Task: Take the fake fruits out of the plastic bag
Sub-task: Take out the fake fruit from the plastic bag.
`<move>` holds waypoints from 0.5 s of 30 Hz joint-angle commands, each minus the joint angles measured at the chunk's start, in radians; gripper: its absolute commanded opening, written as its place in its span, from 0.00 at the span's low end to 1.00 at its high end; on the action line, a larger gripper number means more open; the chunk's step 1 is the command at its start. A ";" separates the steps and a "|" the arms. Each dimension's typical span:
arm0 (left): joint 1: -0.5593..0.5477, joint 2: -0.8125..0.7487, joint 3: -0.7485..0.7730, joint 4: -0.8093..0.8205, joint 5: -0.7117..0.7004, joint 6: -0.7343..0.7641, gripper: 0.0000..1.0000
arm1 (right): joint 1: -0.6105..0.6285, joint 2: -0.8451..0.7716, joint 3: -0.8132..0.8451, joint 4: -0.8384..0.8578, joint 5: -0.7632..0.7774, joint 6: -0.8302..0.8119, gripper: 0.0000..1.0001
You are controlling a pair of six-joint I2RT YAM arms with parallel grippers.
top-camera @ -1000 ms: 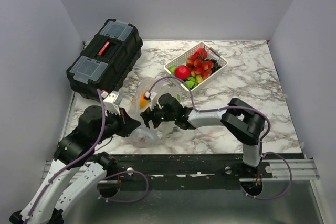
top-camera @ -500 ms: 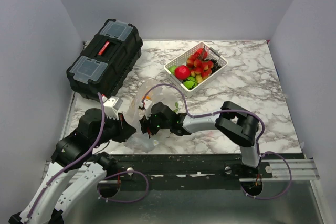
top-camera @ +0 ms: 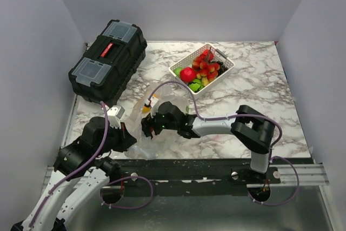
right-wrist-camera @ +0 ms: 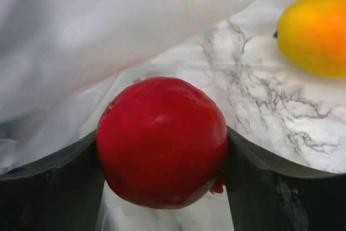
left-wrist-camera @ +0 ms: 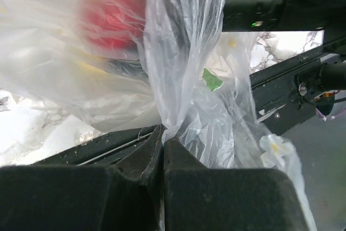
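The clear plastic bag (top-camera: 141, 143) lies crumpled at the table's near edge, with my left gripper (top-camera: 130, 136) shut on a gathered fold of it (left-wrist-camera: 174, 96). My right gripper (top-camera: 151, 128) reaches into the bag from the right. In the right wrist view it (right-wrist-camera: 162, 150) is shut on a round glossy red fake fruit (right-wrist-camera: 162, 133), both fingers pressed against its sides. An orange-yellow fruit (right-wrist-camera: 313, 33) lies on the marble beyond it, also visible from above (top-camera: 147, 105). Through the bag, the left wrist view shows a red blur (left-wrist-camera: 111, 17) and a pale flower-like piece (left-wrist-camera: 273, 147).
A white slotted basket (top-camera: 228, 64) holding several fruits stands at the back centre-right. A black toolbox (top-camera: 108, 58) sits at the back left. The table's near edge and black rail (left-wrist-camera: 292, 90) run just below the bag.
My right gripper closed on the red fruit. The left gripper drew the bag a little toward the near edge.
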 commanded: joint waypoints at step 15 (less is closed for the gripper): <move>0.029 -0.008 -0.010 -0.015 -0.020 -0.017 0.00 | 0.002 -0.197 -0.162 0.007 0.094 -0.048 0.24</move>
